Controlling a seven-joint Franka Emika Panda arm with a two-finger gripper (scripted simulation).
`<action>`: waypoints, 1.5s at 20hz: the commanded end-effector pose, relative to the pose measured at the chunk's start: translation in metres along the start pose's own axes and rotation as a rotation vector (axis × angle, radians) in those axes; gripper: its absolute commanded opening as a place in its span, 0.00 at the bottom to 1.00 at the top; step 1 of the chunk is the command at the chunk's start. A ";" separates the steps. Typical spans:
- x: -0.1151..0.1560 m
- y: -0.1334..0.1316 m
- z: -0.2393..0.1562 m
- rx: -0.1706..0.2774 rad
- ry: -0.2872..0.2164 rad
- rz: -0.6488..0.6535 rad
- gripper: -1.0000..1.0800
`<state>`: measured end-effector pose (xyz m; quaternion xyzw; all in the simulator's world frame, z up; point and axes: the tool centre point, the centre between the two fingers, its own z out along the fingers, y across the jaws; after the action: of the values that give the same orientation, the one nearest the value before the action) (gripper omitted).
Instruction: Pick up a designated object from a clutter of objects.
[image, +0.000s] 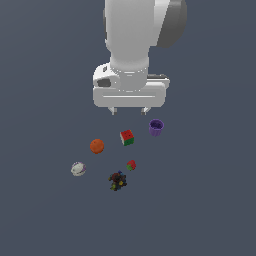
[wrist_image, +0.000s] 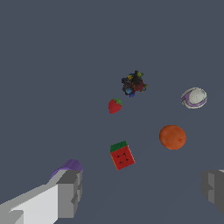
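Task barely begun: nothing is grasped or lifted yet. The hand (image: 129, 110) hangs high in the upper centre of the exterior frame, fingers spread wide and empty, well above the clutter. The orange ball (image: 97, 146) rests on the grey surface (image: 210, 200) at left of centre, apart from the red-green cube (image: 127, 137) and the whitish ball (image: 78, 169). The purple cup (image: 156, 127), strawberry (image: 131, 165) and dark multicoloured lump (image: 118, 181) lie untouched. Left to do: shift over the ball, descend, close, lift. In the wrist view the ball (wrist_image: 172, 137) sits off-centre, nearer one fingertip (wrist_image: 214, 187).
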<state>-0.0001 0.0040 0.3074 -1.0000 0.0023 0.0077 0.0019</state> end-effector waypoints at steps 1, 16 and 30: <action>0.000 0.000 0.000 0.000 0.000 0.000 0.96; 0.009 -0.002 -0.003 0.021 0.026 0.013 0.96; 0.013 0.045 0.059 0.018 0.026 -0.119 0.96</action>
<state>0.0125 -0.0331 0.2583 -0.9988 -0.0471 -0.0054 0.0116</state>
